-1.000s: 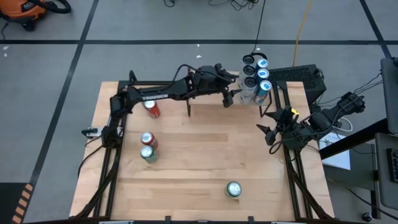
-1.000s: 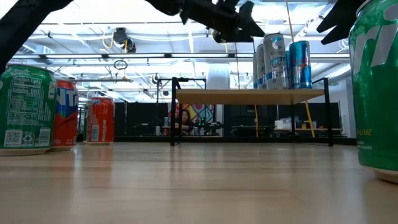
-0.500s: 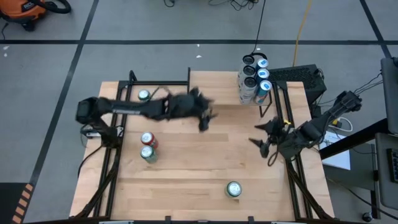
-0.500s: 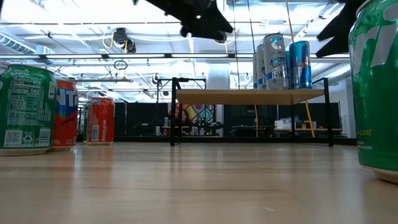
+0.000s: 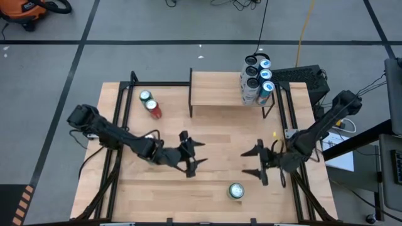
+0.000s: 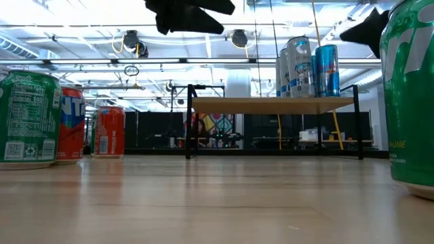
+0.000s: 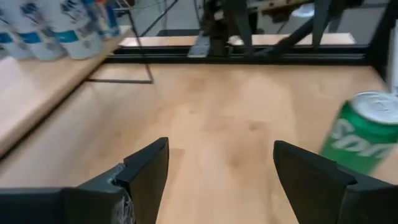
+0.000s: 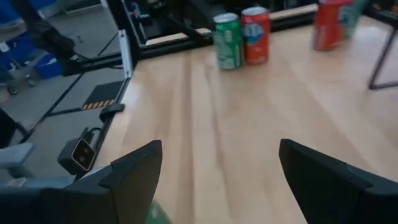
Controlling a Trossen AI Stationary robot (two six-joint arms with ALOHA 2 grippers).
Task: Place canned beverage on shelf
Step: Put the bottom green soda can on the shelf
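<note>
The shelf stands at the table's far side, with several tall cans standing on its right end; it also shows in the low view. My left gripper hovers open and empty over the table's middle. My right gripper hovers open and empty facing it from the right. A green can stands upright near the front edge, below the space between them. It also shows ahead of the left fingers in the left wrist view.
A green-topped can and a red can stand left of the shelf. A green can and a red can stand at the table's left; my left arm covers them in the high view. Bare wood lies between the grippers and the shelf.
My left gripper has swung away from the cans on the shelf toward the table's near edge, empty, and now hovers over the middle; the shelf top is uncovered. My right gripper has gone toward the table's left and near edges, closer to the green can.
</note>
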